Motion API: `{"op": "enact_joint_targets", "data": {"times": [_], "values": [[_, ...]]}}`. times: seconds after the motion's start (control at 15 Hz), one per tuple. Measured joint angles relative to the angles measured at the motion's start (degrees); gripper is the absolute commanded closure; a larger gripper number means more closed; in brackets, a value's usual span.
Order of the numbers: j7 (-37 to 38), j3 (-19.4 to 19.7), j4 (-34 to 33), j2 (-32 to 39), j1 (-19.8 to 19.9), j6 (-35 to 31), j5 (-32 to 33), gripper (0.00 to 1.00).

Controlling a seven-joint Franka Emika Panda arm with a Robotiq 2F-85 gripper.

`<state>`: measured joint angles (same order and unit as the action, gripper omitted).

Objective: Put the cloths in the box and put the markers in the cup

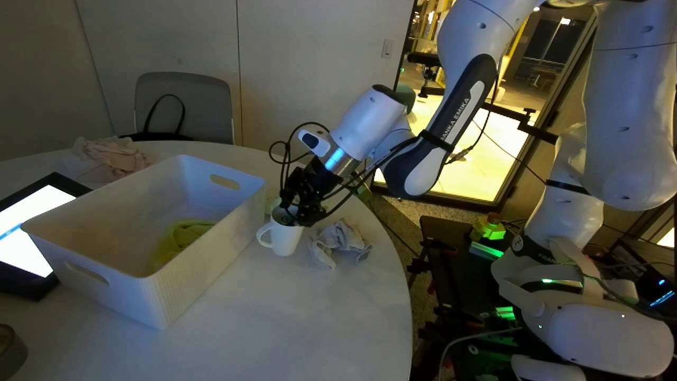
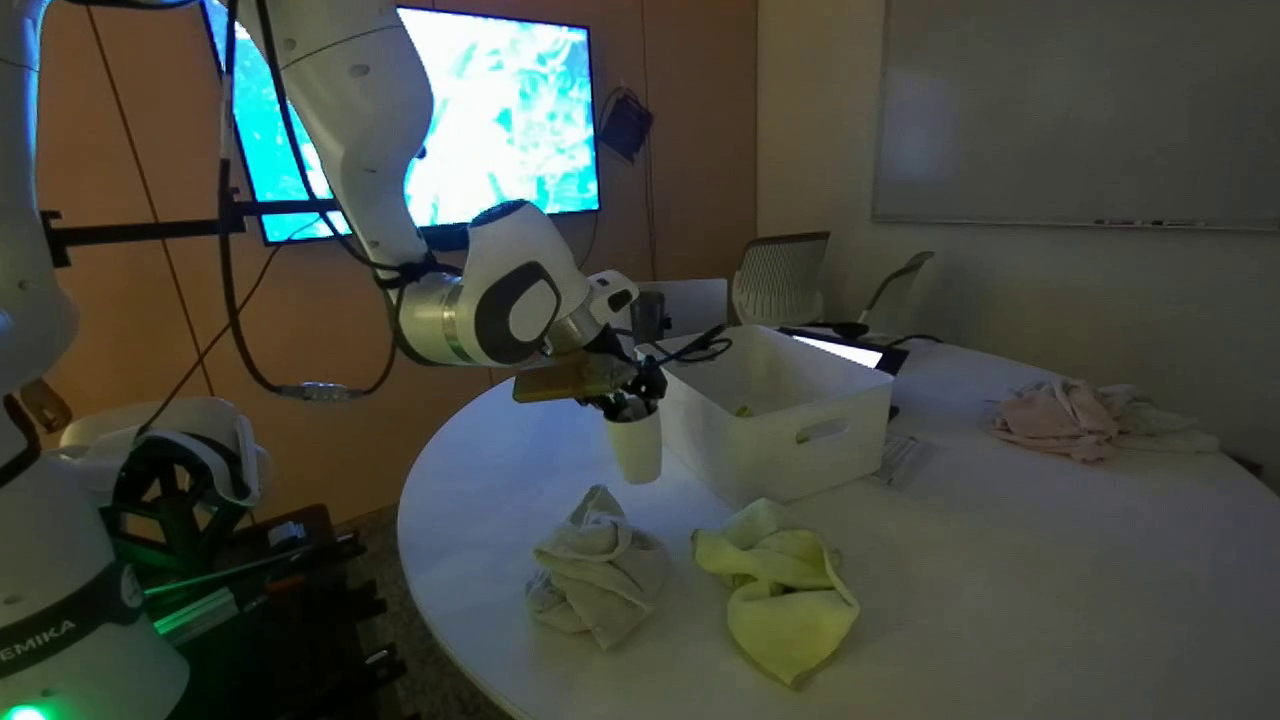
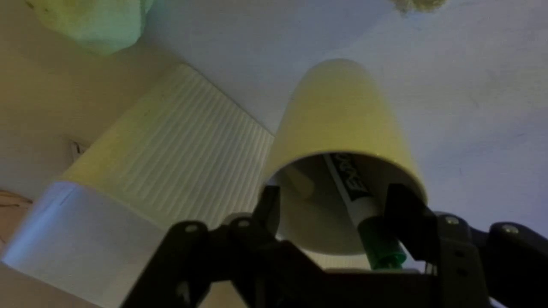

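White and rounded, the surface (image 1: 296, 323) carries a big plastic box (image 1: 211, 254) with a yellow cloth (image 1: 185, 232) inside. A yellow-green cloth (image 2: 785, 595) and a greyish cloth (image 2: 600, 565) lie crumpled outside it. From where I stand the hand (image 3: 335, 199) looks unclenched, gaping at the mouth of a mug (image 3: 342, 115) beside the box; a green-capped marker (image 3: 361, 207) leans inside the mug.

Marker (image 3: 363, 208) partly hidden by the cup (image 3: 342, 117), pincer (image 3: 337, 205) cropped in wrist view, cut-off roll (image 1: 12, 353), perhaps tape
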<state>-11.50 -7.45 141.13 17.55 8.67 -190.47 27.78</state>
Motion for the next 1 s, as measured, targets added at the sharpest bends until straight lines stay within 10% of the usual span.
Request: {"op": "enact_joint_targets", "data": {"times": [0.4, 0.8, 0.87, 0.93, 1.0], "values": [[0.0, -4.1, 2.4, -5.5, -0.6, 5.5, 1.0, 0.07], [2.9, -1.8, -3.7, -2.5, -8.2, 26.7, 1.5, 0.07], [3.1, -1.8, -5.2, -0.9, -8.9, 28.7, 1.5, 0.12], [3.1, -1.8, -6.7, 0.9, -9.6, 30.2, 1.5, 0.52], [3.0, -1.4, -8.1, 2.4, -10.5, 30.8, 1.2, 0.52]]}}
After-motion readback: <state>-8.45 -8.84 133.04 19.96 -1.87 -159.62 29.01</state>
